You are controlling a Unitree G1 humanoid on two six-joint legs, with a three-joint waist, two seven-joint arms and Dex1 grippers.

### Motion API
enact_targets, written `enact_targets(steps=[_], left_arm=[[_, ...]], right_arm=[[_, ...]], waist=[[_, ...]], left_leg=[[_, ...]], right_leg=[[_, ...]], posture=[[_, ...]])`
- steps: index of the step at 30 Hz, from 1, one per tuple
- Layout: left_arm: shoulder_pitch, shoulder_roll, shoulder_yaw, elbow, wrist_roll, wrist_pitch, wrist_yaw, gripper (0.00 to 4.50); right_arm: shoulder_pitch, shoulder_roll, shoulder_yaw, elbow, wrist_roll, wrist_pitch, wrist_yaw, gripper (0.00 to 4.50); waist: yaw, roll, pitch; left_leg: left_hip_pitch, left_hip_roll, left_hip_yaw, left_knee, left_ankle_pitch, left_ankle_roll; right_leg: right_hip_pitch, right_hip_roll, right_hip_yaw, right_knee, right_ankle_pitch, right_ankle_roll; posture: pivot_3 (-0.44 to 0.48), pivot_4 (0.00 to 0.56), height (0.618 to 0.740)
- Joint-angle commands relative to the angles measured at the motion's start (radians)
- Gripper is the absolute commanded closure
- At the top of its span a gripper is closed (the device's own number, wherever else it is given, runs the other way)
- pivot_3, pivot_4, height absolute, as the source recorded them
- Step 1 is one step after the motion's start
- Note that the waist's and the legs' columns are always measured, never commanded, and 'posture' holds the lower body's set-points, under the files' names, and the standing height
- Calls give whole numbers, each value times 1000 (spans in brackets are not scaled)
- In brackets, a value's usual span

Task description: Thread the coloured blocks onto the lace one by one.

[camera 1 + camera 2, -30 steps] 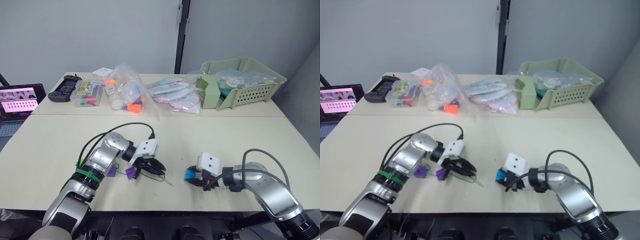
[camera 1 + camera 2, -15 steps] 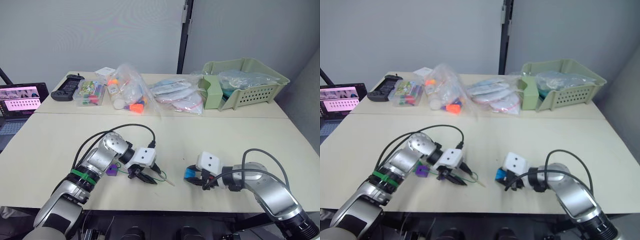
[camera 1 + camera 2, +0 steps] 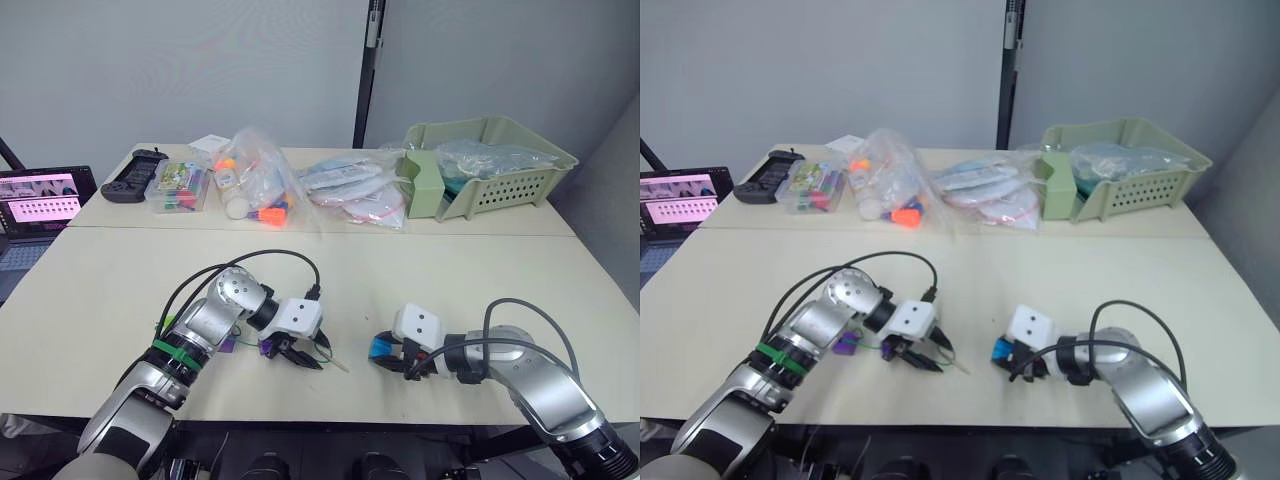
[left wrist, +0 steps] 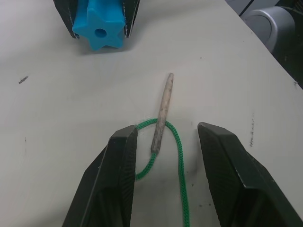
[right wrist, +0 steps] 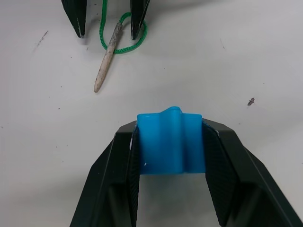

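Blue plastic sits pinched between the 2 fingers of the right gripper (image 5: pixel 170 156): a star-shaped blue block (image 5: pixel 170 142), held low over the table (image 3: pixel 420 275) with its hole facing the lace tip (image 4: pixel 162 111), presumably so the tip can be pushed straight through. Just beside that tip, the left gripper (image 4: pixel 165 165) rests with its fingers spread, straddling a loop of the green lace (image 4: pixel 177 156) and the base of the pale tip without pinching either (it looks set to clamp down on the stiff part). A purple block (image 3: pixel 270 347) lies close behind the left gripper, further from the tip, and a second purple block (image 3: pixel 845 344) sits beyond it.

Well away from the tip, at the table's far edge, a pale green basket (image 3: pixel 500 165) holds bagged items, a clear box (image 3: pixel 175 187) holds coloured pieces, and clear bags (image 3: pixel 255 185) hold orange and mixed toys.
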Motion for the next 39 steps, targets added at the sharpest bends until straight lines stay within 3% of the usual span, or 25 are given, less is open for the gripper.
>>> enact_targets(steps=[1,3,4,10,24,39], left_arm=[[5,4,-14,3,15,2,-1,3775],[4,7,-17,6,20,-2,2,4471],[4,9,-18,8,22,-5,2,4500],[-8,14,-7,-5,18,3,7,4500],[-42,80,-25,-348,74,393,68,4500],[-6,88,-57,-408,62,431,106,4500]], right_arm=[[0,-5,-23,-41,15,1,-4,3138],[0,-6,-24,-41,15,1,-4,3138],[0,-6,-24,-41,15,1,-4,3138],[-1,-4,-22,-44,14,-3,-5,3138],[-38,4,65,-67,-7,-27,32,3138],[-56,19,100,-50,-20,-38,30,3138]], waist=[[-1,0,0],[-1,0,0],[0,0,0],[0,0,0],[-1,0,0],[0,0,0]], left_leg=[[0,0,0,0,0,0],[0,0,0,0,0,0],[0,0,0,0,0,0],[0,0,0,0,0,0],[-1,0,0,0,0,0],[0,0,0,0,0,0]], right_leg=[[0,0,0,0,0,0],[0,0,0,0,0,0],[0,0,0,0,0,0],[0,0,0,0,0,0],[0,0,0,0,0,0],[0,0,0,0,0,0]], posture=[[0,150,740],[0,150,740],[0,150,740],[0,150,740],[0,150,740],[0,150,740]])
